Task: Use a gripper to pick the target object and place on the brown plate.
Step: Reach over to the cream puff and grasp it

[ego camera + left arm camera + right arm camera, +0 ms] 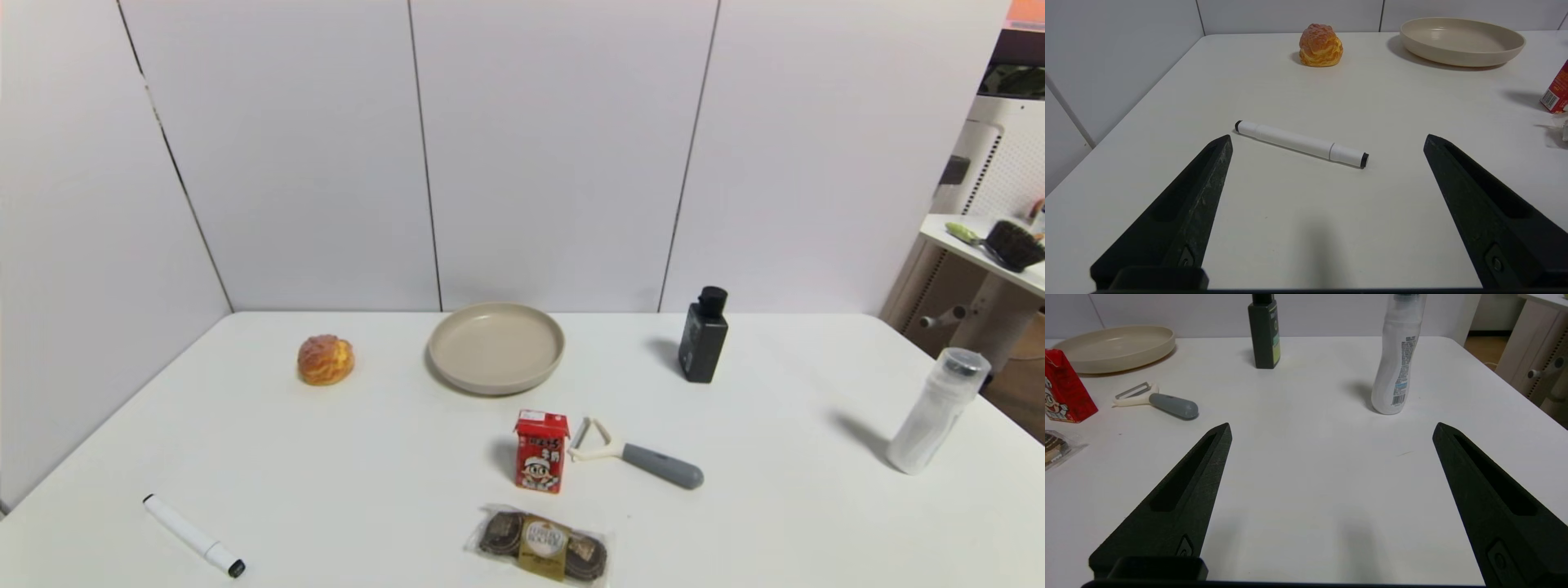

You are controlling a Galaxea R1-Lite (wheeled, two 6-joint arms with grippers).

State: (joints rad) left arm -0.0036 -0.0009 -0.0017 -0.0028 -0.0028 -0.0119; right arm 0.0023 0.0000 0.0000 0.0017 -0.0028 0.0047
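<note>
The golden-orange bun (325,360) sits on the white table at the far left; it also shows in the left wrist view (1321,45). The beige-tan plate (496,348) lies empty to the bun's right, and shows in the left wrist view (1461,41) and right wrist view (1114,349). Neither arm shows in the head view. My left gripper (1327,141) is open and empty, well above the near left of the table, with a white marker just beyond its fingertips and the bun farther off. My right gripper (1331,428) is open and empty over the near right of the table.
A white marker (193,536) lies near left. A red drink carton (540,451), a peeler (637,457) and wrapped chocolates (540,545) sit in the near middle. A dark bottle (703,335) stands right of the plate. A white bottle (937,411) stands at the right edge.
</note>
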